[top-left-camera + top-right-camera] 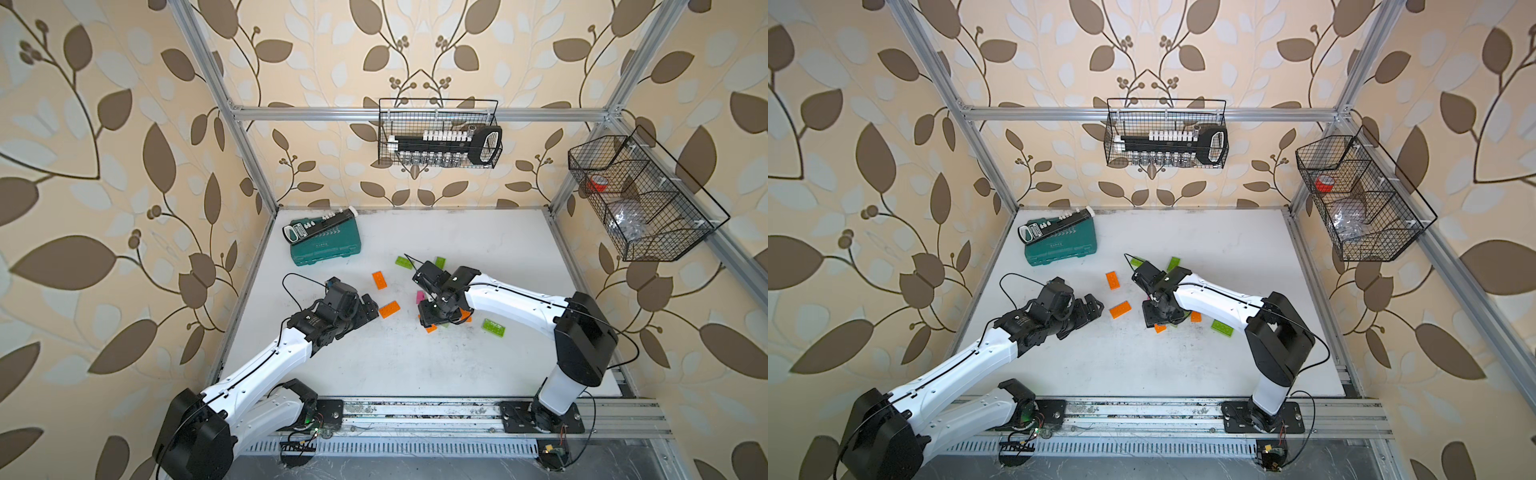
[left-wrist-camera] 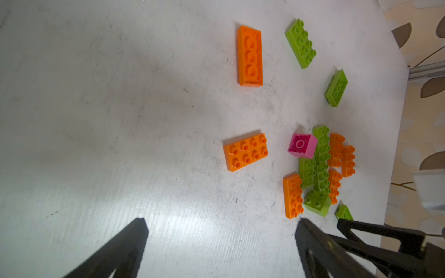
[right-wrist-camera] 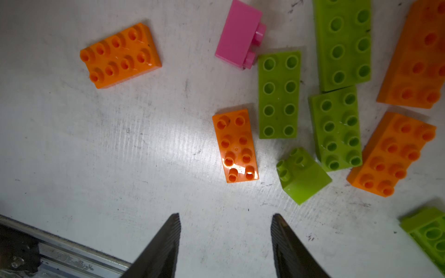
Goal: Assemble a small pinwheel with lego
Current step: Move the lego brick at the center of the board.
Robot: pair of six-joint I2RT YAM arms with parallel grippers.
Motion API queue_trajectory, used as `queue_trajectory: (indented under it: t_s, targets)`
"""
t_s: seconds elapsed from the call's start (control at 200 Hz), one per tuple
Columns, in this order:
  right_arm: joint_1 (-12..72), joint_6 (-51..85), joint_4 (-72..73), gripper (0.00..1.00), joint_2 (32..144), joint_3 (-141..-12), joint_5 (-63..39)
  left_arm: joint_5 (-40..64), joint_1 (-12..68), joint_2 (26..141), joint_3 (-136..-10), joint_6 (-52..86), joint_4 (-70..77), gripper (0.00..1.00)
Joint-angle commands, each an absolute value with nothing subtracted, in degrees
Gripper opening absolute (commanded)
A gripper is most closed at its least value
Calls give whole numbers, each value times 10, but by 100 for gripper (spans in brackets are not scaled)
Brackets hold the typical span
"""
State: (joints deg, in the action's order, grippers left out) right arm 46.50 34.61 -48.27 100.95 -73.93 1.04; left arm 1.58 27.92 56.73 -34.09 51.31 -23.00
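Right gripper (image 3: 226, 215) sits nearest my lens, jaws partly apart and empty, lined up just short of the thin orange brick (image 3: 236, 145), which I judge my next pick. Loose lego (image 3: 279, 95) clusters beside it, mostly studs-up for pressing together; the pink brick (image 3: 237, 33) lies sideways. My left gripper (image 2: 220, 220) hangs clear, jaws spread wide, holding nothing.

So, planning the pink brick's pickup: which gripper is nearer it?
Right. The right gripper hovers just beside the pink brick; the left gripper sits farther off, beyond an orange brick.
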Motion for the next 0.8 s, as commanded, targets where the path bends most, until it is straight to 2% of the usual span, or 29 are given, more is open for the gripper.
queue_trajectory:
  t_s: [0.0,0.355,0.795]
  targets:
    - [468,334,-504,57,1047,-776,15,37,267,561,-336,505,-247,99]
    - [459,317,-518,55,1120,-812,21,37,263,573,-339,497,-252,99]
    - [444,314,-505,48,1149,-806,-13,40,263,590,-342,494,-247,99]
